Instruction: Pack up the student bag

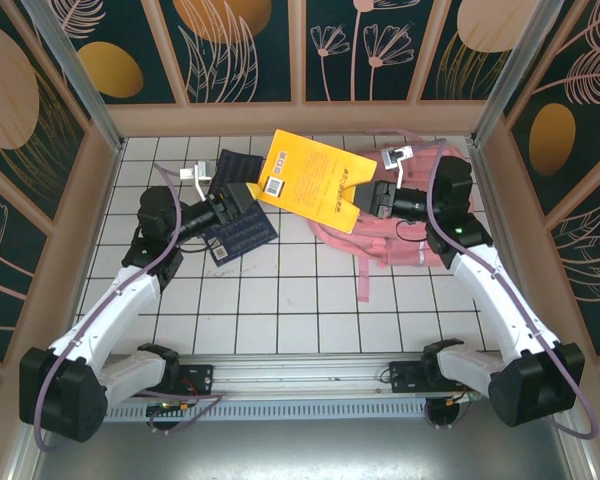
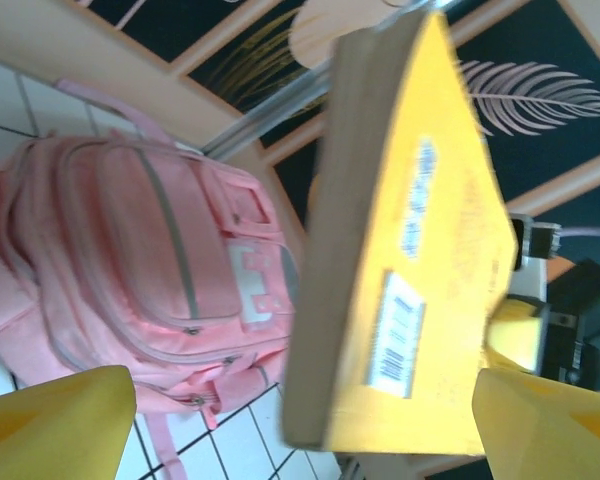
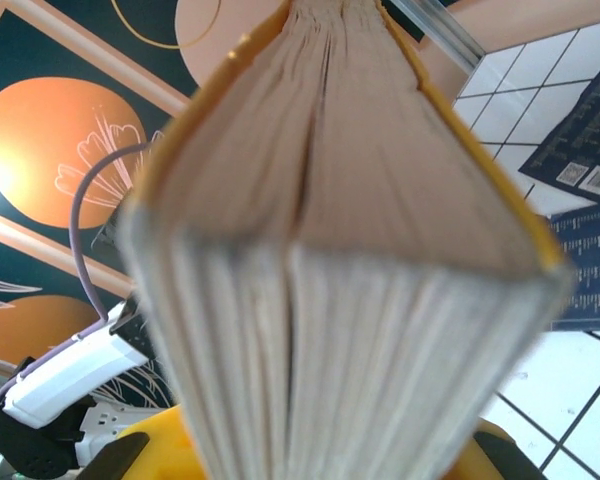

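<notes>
The student bag [image 1: 412, 243] is a pink backpack lying flat on the tiles at the right, its front pockets facing up in the left wrist view [image 2: 150, 260]. A thick yellow book [image 1: 315, 180] hangs tilted in the air above the bag's left edge. My right gripper [image 1: 377, 197] is shut on the book's right end; in the right wrist view its page edges [image 3: 330, 260] sit between my yellow fingers [image 3: 150, 455]. My left gripper [image 1: 242, 200] stands open by the book's left end, and its yellow fingers [image 2: 55, 425] are spread wide, clear of the yellow cover [image 2: 430, 250].
A dark blue book [image 1: 242, 225] lies on the white tiles under my left gripper, and its corner shows in the right wrist view [image 3: 590, 190]. Wooden walls with dark floral panels [image 1: 240, 50] close in the back and sides. A pink bag strap [image 1: 365, 283] trails toward the front.
</notes>
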